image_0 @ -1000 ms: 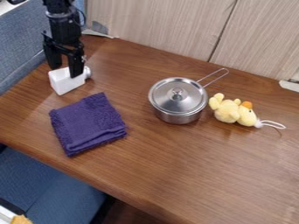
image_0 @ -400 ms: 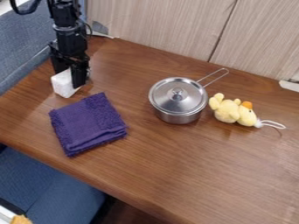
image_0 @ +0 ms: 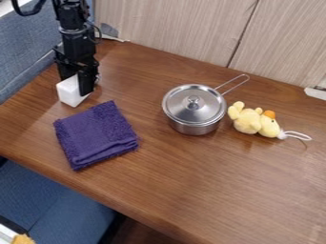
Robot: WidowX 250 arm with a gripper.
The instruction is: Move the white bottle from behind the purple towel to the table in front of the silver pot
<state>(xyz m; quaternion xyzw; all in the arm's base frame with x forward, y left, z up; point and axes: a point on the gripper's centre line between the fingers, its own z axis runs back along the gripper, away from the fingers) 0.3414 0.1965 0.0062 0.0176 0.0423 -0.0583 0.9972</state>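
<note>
At the table's upper left, my gripper (image_0: 77,85) points down with its fingers on both sides of a white bottle (image_0: 68,93), shut on it. The bottle lies on its side, and the gripper covers its middle and most of its cap end. Just below, a folded purple towel (image_0: 96,135) rests flat. A steel pot (image_0: 193,125) stands near the centre under its lid (image_0: 193,104), its wire handle toward the upper right. Beside the pot on the right lies a yellow plush duck (image_0: 255,121) with a white loop.
The wooden table (image_0: 210,190) meets a pale wood panel wall (image_0: 172,28) at the back. A blue-grey padded surface (image_0: 28,52) borders the upper left, and a blue seat (image_0: 57,209) lies below the front edge.
My gripper has moved slightly right and down, and its fingers have come closer together. The white bottle has shifted a little down and turned. Towel, pot and duck have stayed put.
</note>
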